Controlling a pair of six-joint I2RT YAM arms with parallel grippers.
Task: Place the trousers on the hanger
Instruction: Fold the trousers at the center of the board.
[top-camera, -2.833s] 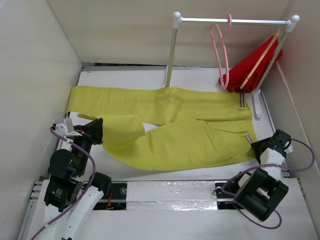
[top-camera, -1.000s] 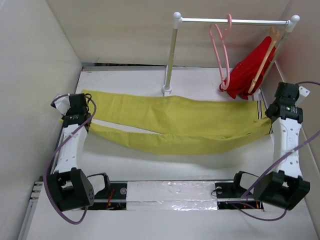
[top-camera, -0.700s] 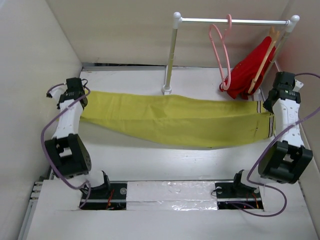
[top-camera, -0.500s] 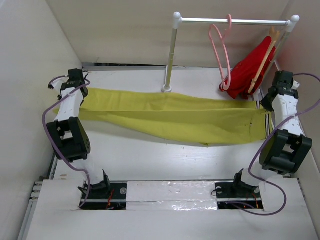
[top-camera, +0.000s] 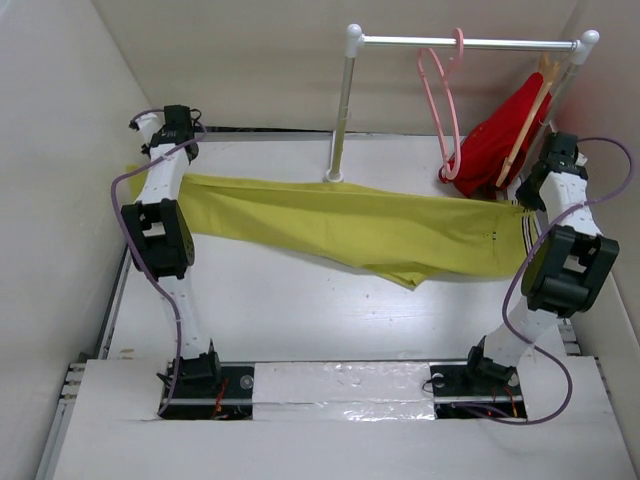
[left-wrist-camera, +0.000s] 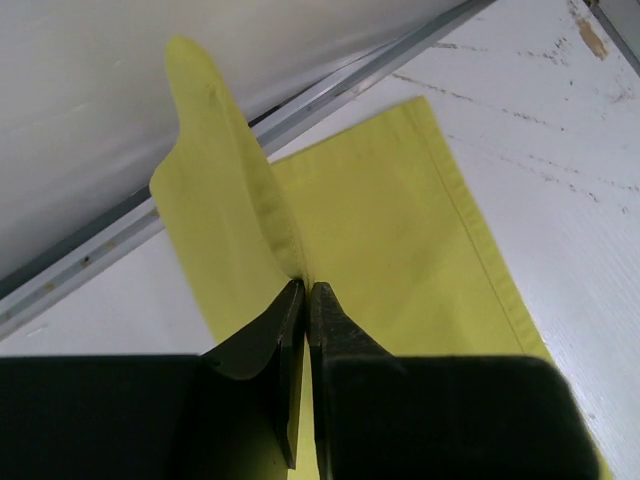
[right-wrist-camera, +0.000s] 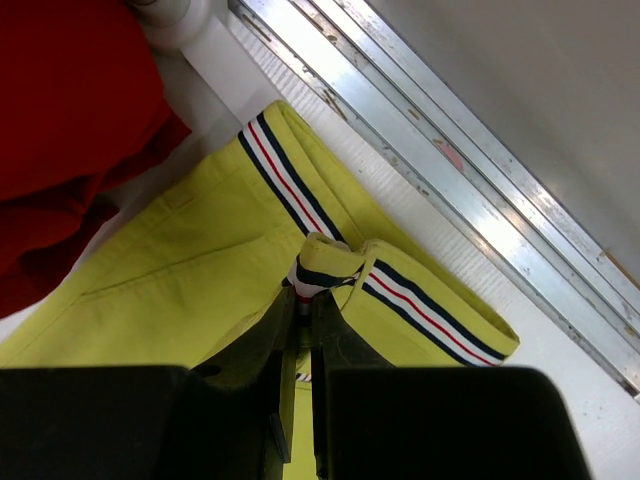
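The mustard-yellow trousers (top-camera: 350, 225) hang stretched between my two grippers above the table, folded lengthwise, one flap drooping at the middle. My left gripper (top-camera: 172, 140) is shut on the leg hem (left-wrist-camera: 250, 220) at the far left. My right gripper (top-camera: 545, 170) is shut on the striped waistband (right-wrist-camera: 330, 262) at the far right. The pink hanger (top-camera: 440, 100) hangs by its hook from the rail (top-camera: 470, 43), just left of and behind the right gripper.
A red garment (top-camera: 495, 140) on a tan wooden hanger (top-camera: 530, 110) hangs at the rail's right end, close to the right gripper. The rail's left post (top-camera: 342, 110) stands behind the trousers. Walls close in on the left, right and back.
The right arm has risen, the left has come down, and both have reached toward the back, lifting the trousers off the table and pulling them taut into a folded band nearer the rail.
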